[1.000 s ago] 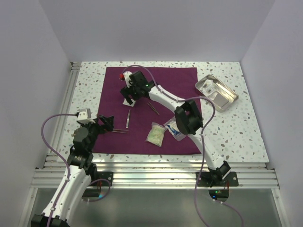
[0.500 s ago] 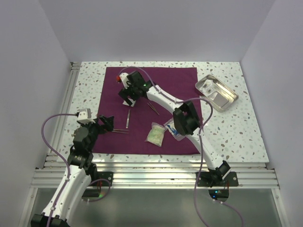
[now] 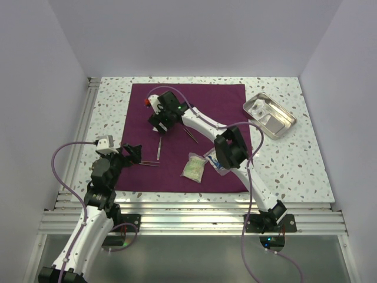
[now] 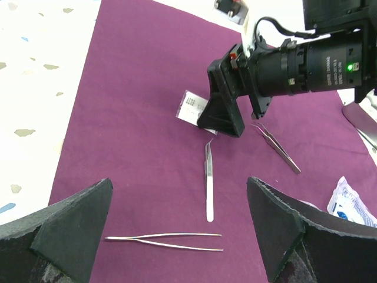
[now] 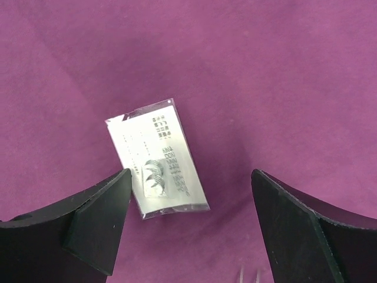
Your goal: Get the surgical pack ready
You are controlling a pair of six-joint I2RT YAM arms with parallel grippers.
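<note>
The surgical pack (image 3: 206, 109) is a plum-purple cloth spread flat as a big square sheet on the table. My right gripper (image 3: 160, 122) hangs open over its far-left part. Below its jaws (image 5: 190, 177) lies a small clear packet with printed text (image 5: 156, 158), untouched; the left wrist view shows this packet (image 4: 191, 108) beside the right gripper's black fingers (image 4: 224, 112). My left gripper (image 3: 134, 154) stands open high over the cloth's left edge. Thin tweezers (image 4: 165, 240) lie between its spread jaws (image 4: 179, 183), not held.
On the cloth also lie a flat-handled forceps (image 4: 208, 188), a slanted pair of tweezers (image 4: 277, 147), a pale gauze packet (image 3: 193, 167) and a blue-and-white packet (image 3: 217, 162). A metal tray (image 3: 285, 125) sits on the speckled table at the right.
The right wrist has shifted slightly left and turned over the small packet. The left arm and the things on the cloth have not moved.
</note>
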